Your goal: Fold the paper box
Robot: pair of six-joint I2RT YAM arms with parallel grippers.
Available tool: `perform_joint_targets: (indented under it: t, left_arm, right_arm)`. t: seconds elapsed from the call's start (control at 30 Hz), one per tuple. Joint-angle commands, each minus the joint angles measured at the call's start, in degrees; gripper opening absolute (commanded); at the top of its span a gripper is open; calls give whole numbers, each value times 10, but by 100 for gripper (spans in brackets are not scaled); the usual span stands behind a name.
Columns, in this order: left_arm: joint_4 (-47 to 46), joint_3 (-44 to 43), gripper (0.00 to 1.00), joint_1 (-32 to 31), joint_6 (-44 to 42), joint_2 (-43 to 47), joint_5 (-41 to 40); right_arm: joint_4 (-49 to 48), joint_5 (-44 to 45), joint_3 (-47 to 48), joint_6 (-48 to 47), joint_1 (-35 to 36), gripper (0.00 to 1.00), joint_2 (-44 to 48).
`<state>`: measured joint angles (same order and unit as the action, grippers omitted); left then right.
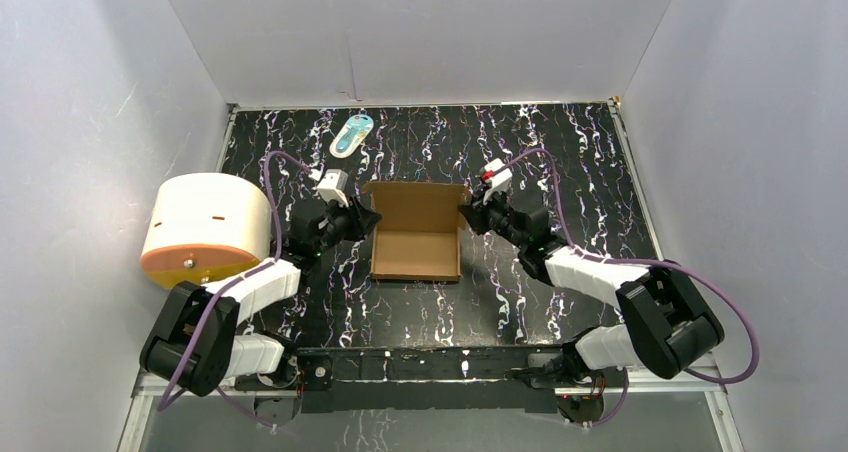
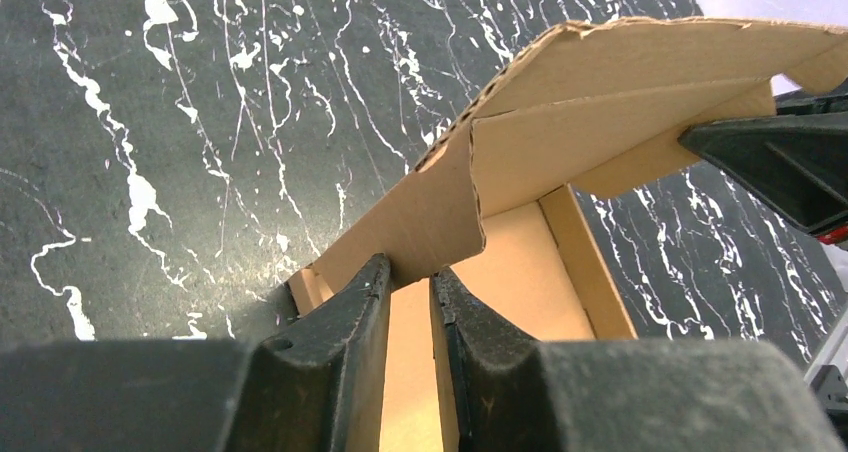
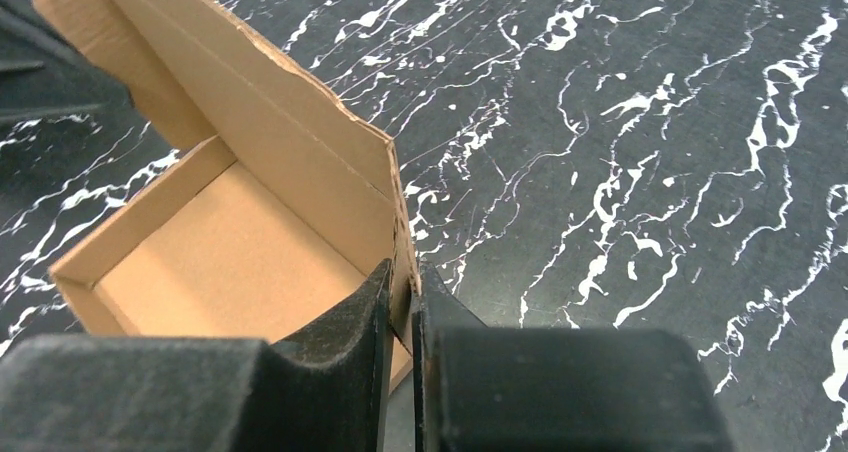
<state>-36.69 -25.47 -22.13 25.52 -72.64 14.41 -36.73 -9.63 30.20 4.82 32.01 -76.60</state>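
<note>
The paper box is plain brown cardboard, a shallow open tray with raised walls and a lid flap standing at its far side, in the middle of the table. My left gripper is at the box's left far corner, shut on a side flap of the box. My right gripper is at the right far corner, shut on a side flap of the box's lid. The box's inside floor shows bare in both wrist views. In the left wrist view the right gripper's finger shows at the far flap.
A large white-and-orange cylinder lies at the left table edge beside my left arm. A small teal-white packet lies near the back wall. The table is black with white marbling, walled by white panels.
</note>
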Motion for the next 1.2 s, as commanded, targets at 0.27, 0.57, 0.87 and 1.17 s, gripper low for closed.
perform_joint_targets:
  t: [0.27,0.57,0.87,1.17]
  left_arm:
    - [-85,40,19,-46,15,-10,-30]
    - [-113,60,19,-54,30,-20,-33]
    - [-131,77,19,-62,34,-20,-40]
    - [-23,71,24,-60,-19,95,-131]
  right_arm:
    - [-51,263,7,66,120,24,-12]
    - [-96,381,-22,104,189,26,-28]
    - [-29,420,12,187,208,28,-29]
    - [-95,402,-14,11,204,33,-33]
